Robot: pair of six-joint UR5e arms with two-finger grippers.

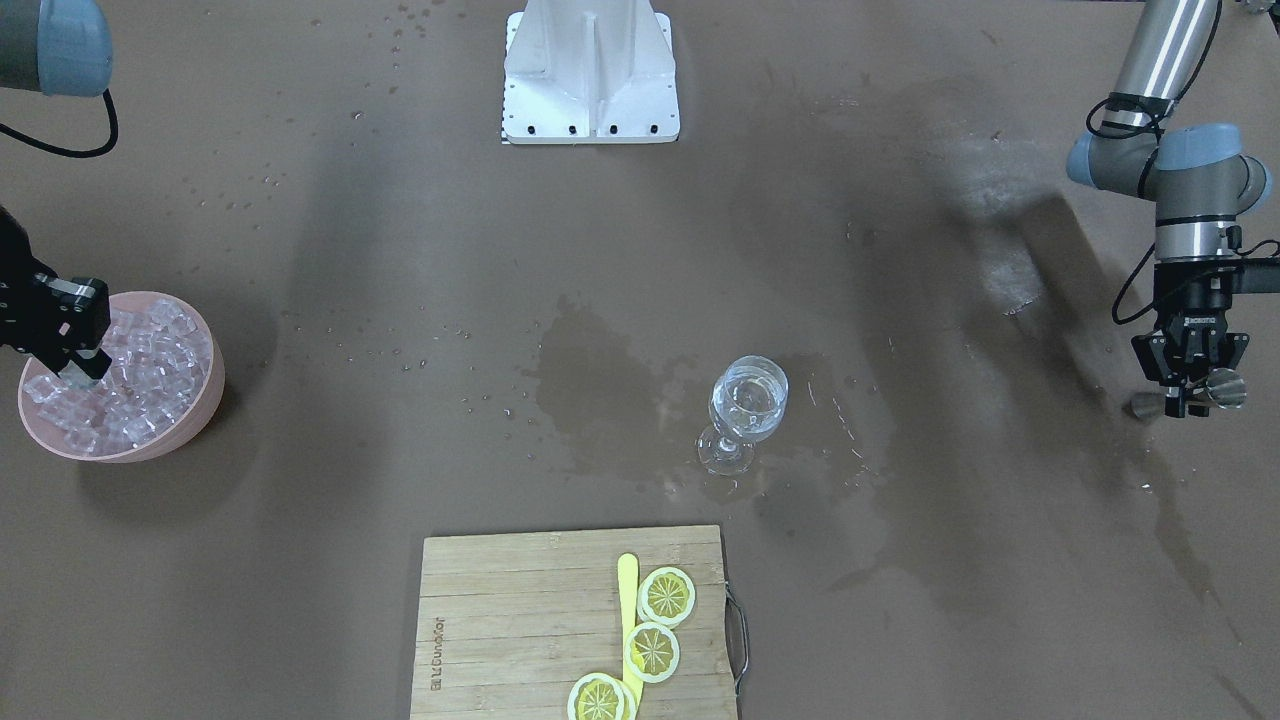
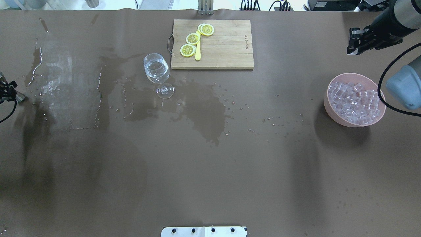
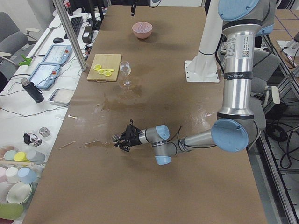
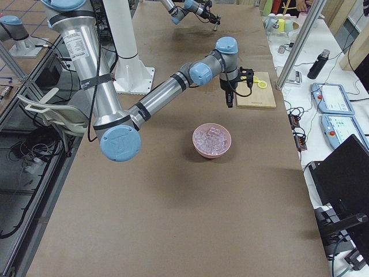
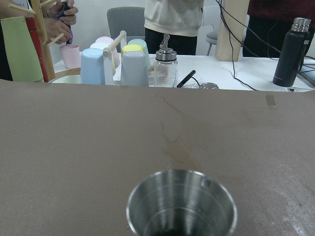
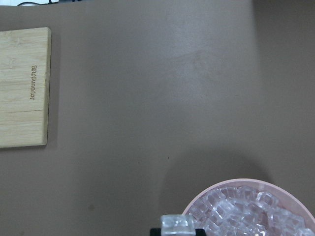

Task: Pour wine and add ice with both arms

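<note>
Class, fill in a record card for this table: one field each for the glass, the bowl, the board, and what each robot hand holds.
glass: upright on a wet patch, clear liquid inside
bowl: pink, full of ice cubes, well apart from the glass
board: four lemon slices beside a yellow stick
left hand: shut on a jigger, off to the table's side
right hand: over the bowl, one ice cube between its fingers

Robotics lab, 2 jointed arms (image 4: 167,92) at a table (image 2: 210,164), teach pendants (image 4: 333,98), office chairs (image 3: 11,37)
</note>
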